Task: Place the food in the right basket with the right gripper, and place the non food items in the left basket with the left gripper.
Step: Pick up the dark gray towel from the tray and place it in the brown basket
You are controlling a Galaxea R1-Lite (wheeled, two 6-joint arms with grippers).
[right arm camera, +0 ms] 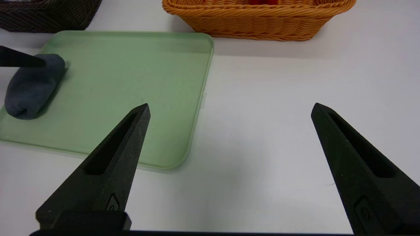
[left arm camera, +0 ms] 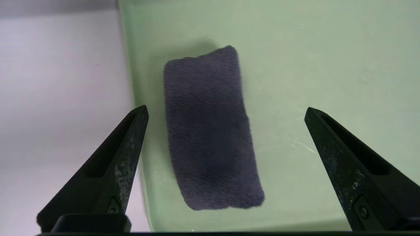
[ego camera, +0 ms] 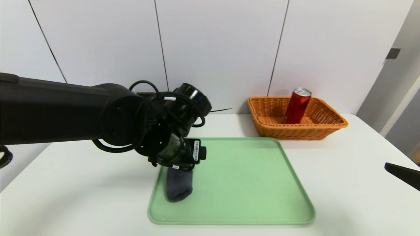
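The rolled dark grey cloth lies at the left edge of the green tray. My left gripper hovers just above the cloth, open, with one finger on either side and not touching it. One of its fingertips shows in front of the cloth in the right wrist view. The red can stands upright in the orange basket. My right gripper is open and holds nothing, well above the table right of the tray. The white bottle and the peeler are out of view.
The dark brown basket stands behind the tray's far left corner, mostly hidden by my left arm in the head view. The rest of the tray is bare. Only the right gripper's tip shows at the head view's right edge.
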